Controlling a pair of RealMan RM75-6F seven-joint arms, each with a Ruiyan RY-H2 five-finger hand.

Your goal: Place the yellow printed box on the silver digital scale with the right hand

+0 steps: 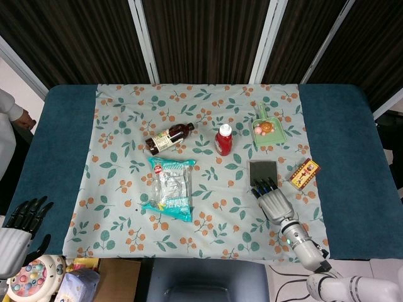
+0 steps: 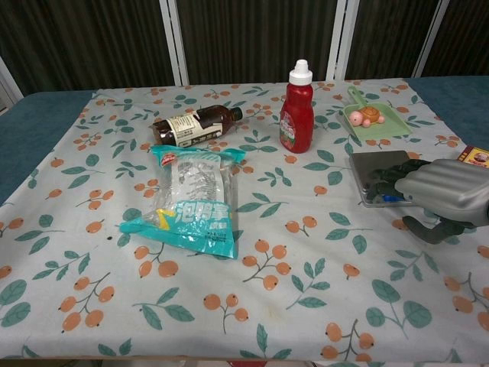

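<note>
The yellow printed box (image 1: pixel 305 173) lies flat on the cloth at the right, just right of the silver digital scale (image 1: pixel 262 170); only its corner (image 2: pixel 477 155) shows in the chest view. My right hand (image 1: pixel 273 201) rests palm down at the scale's near edge (image 2: pixel 382 164), fingers spread and reaching over it, holding nothing. The box sits apart from the hand, to its upper right. My left hand (image 1: pixel 20 225) hangs open off the table's near left corner, away from everything.
A red ketchup bottle (image 1: pixel 224 139) stands mid-table. A green dustpan with a toy turtle (image 1: pixel 267 130) lies behind the scale. A brown bottle (image 1: pixel 168 138) lies on its side, and a teal snack bag (image 1: pixel 169 190) lies left of centre.
</note>
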